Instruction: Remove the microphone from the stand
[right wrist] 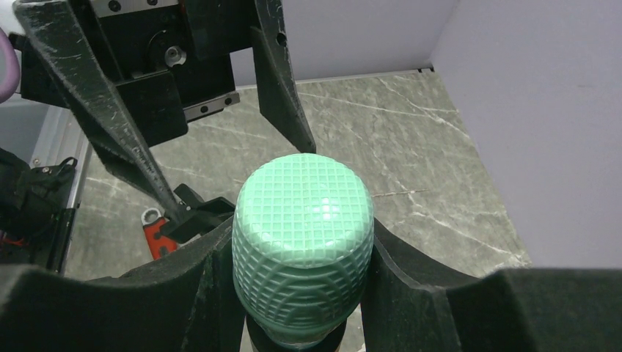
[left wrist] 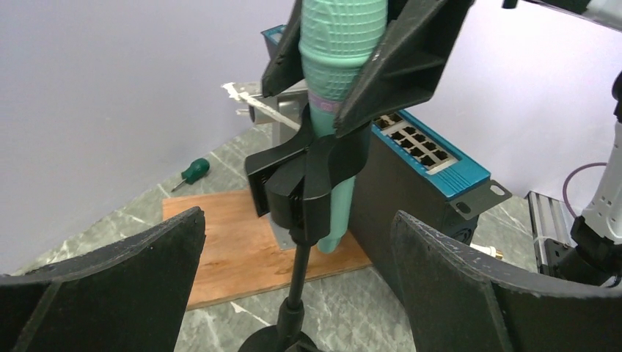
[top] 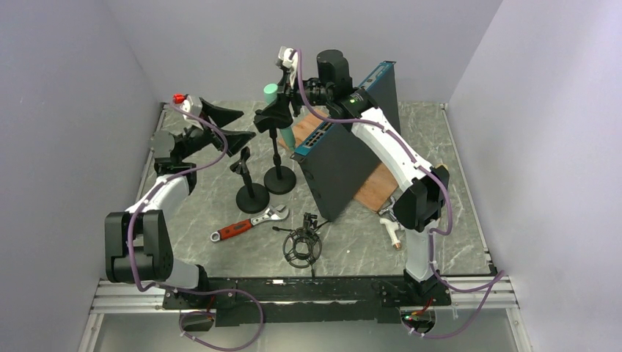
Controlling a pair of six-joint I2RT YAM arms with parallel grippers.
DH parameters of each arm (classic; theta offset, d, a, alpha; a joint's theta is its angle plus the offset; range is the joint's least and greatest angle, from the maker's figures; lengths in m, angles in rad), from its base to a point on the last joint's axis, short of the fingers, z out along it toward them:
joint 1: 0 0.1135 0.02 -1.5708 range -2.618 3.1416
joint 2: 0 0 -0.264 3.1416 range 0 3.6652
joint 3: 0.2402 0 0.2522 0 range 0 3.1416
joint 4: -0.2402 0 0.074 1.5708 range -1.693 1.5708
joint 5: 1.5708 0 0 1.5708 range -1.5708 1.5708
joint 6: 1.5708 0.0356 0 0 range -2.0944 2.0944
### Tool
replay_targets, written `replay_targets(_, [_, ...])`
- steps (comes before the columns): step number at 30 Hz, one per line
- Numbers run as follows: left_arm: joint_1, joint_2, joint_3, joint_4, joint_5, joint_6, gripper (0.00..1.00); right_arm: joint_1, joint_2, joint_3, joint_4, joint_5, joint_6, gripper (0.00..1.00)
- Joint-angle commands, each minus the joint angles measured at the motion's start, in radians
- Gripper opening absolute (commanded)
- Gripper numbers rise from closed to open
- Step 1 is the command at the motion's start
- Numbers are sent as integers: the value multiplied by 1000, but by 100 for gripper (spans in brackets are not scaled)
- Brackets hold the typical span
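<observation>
— Right wrist view: what is the right gripper (right wrist: 301, 275) doing?
— It's clamped on the mic (right wrist: 302, 209). Its fingers (right wrist: 411, 279) press the green mesh head, one on each side.
— Is the mic off yet?
— No. The left wrist view shows its body just below those fingers, upright in the clip (left wrist: 308, 176) of the stand (left wrist: 297, 271).
— And the left gripper (left wrist: 297, 220)?
— Spread wide and holding nothing. It faces the right gripper from across the stand and touches neither clip nor mic.
</observation>
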Motion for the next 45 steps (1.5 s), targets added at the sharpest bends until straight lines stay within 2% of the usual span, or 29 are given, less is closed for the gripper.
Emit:
replay_targets(1, [-43, -9, 24, 91, 34, 18, 99, 21, -16, 19, -33, -66, 38, 0])
replay_targets(5, [-88, -9, 27, -10, -1, 96, 99, 27, -26, -2, -29, -62, 36, 0])
replay_targets(11, [-102, 19, 33, -46, -34, 134, 99, 30, -35, -13, -31, -65, 33, 0])
replay_targets(17, [-163, 51, 78, -222, -57, 290, 99, 30, -24, 4, -44, -68, 20, 0])
replay_targets(21, [-167, 66, 97, -207, -65, 300, 99, 30, -25, 6, -53, -71, 21, 0])
replay_targets(29, [-157, 63, 149, -297, 29, 354, 95, 29, -32, 4, -69, -72, 11, 0])
replay_targets(37, [-151, 75, 185, -340, 15, 379, 99, 28, -11, 18, -81, -81, 9, 0])
replay_targets(40, [-153, 101, 199, -285, 47, 309, 96, 28, -22, 9, -74, -75, 9, 0])
replay_targets(45, [-153, 117, 212, -308, 48, 320, 89, 30, -21, 15, -70, -82, 16, 0])
